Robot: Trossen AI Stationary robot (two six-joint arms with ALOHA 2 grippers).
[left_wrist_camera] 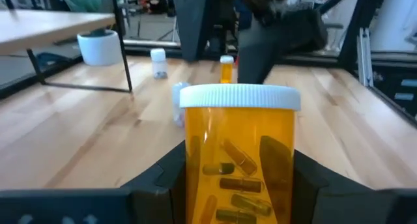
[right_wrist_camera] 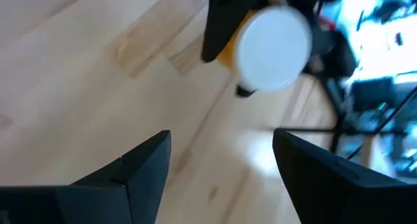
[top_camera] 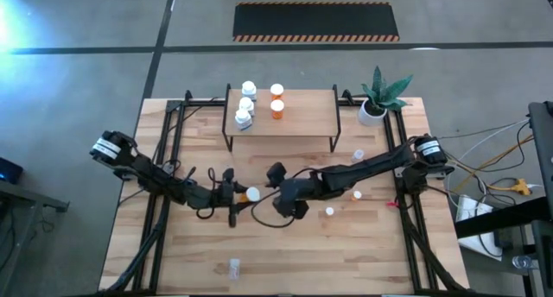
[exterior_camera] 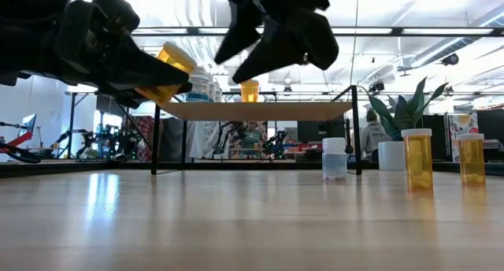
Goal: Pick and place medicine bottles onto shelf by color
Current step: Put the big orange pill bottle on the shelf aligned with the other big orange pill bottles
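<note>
My left gripper is shut on an orange medicine bottle with a white cap, held above the table's middle. My right gripper hangs open just to the right of it, higher up, with nothing between its fingers; its wrist view shows the bottle's white cap. The shelf, at the far middle, bears three white bottles on its left and two orange ones beside them, all upright on their bases. My left gripper pinches the orange bottle's body between its two fingers, below the cap. The fingers come about level from the table's left and lie across the bottle. The bottle is lifted clear of the table, cap end toward the right gripper.
Loose bottles stand on the table: a pale one right of the shelf, two orange ones at the right, and a clear one near the front edge. A potted plant sits at the far right.
</note>
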